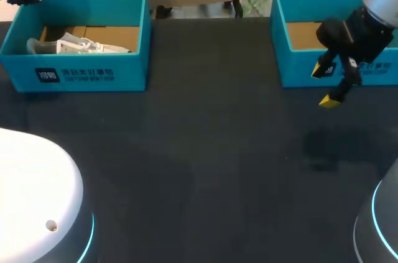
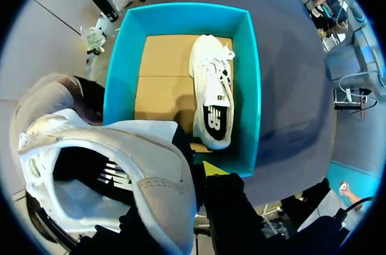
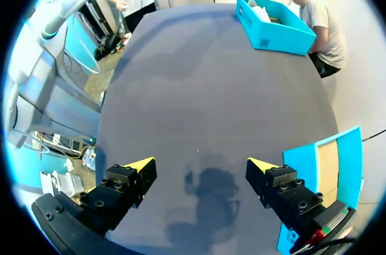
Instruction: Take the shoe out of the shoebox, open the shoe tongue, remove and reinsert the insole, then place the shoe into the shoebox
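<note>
Left arm: it enters at the upper left corner of the head view and is mostly cut off by the frame edge. Your left gripper (image 2: 205, 173) is clamped on a white shoe (image 2: 114, 176), held in the air over the left shoebox (image 1: 74, 76). In the left wrist view only one yellow tip shows, tight against the edge of the shoe's collar. The other finger is hidden behind the upper. The shoe's dark opening faces the camera.

Left shoebox: teal, open, at the upper left of the head view. A second shoe (image 2: 212, 89), also white, lies inside it on the brown cardboard floor. It lies lengthwise, close to one long wall.

Right arm: it enters from the upper right of the head view. Your right gripper (image 1: 324, 86) hangs above the table (image 1: 211, 151), just in front of the front wall of the right shoebox (image 1: 298, 70). Its fingers stand wide apart with nothing between them. In the right wrist view you see dark tabletop and the gripper's own shadow under the tips. The right shoebox is just beside one finger, and the left shoebox is far across the table.
</note>
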`<state>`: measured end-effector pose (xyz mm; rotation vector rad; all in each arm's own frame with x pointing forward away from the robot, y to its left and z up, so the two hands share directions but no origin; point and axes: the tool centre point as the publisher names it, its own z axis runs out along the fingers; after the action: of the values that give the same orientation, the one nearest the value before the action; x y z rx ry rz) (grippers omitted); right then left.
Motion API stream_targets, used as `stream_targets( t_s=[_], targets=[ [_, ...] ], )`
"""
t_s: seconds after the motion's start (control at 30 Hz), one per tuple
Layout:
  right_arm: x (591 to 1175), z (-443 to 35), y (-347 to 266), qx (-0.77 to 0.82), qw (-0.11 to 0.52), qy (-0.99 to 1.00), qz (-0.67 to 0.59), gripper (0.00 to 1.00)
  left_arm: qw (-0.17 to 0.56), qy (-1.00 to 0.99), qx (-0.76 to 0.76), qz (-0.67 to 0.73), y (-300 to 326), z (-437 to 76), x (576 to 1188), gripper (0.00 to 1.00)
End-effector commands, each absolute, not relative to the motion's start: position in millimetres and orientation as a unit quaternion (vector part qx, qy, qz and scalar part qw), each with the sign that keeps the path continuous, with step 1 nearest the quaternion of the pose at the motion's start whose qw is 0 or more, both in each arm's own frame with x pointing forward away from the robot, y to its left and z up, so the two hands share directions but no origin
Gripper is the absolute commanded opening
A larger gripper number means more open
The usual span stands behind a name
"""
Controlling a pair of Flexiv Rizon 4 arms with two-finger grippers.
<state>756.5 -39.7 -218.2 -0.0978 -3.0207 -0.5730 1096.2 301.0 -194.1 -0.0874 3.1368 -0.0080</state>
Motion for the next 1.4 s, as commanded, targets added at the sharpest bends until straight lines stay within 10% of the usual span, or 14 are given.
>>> stream_targets(
  t_s=[0.03,1.4],
  targets=[
    [756.6,-218.9,-39.6,-0.032,0.033,-0.982,-0.185,1.00,-0.002,1.000,-0.014,-0.003,301.9,-190.5,1093.9,0.00],
    [756.6,-218.9,-39.6,-0.032,0.033,-0.982,-0.185,1.00,0.014,0.719,0.691,0.067,328.4,-172.3,1126.0,0.00]
  ],
)
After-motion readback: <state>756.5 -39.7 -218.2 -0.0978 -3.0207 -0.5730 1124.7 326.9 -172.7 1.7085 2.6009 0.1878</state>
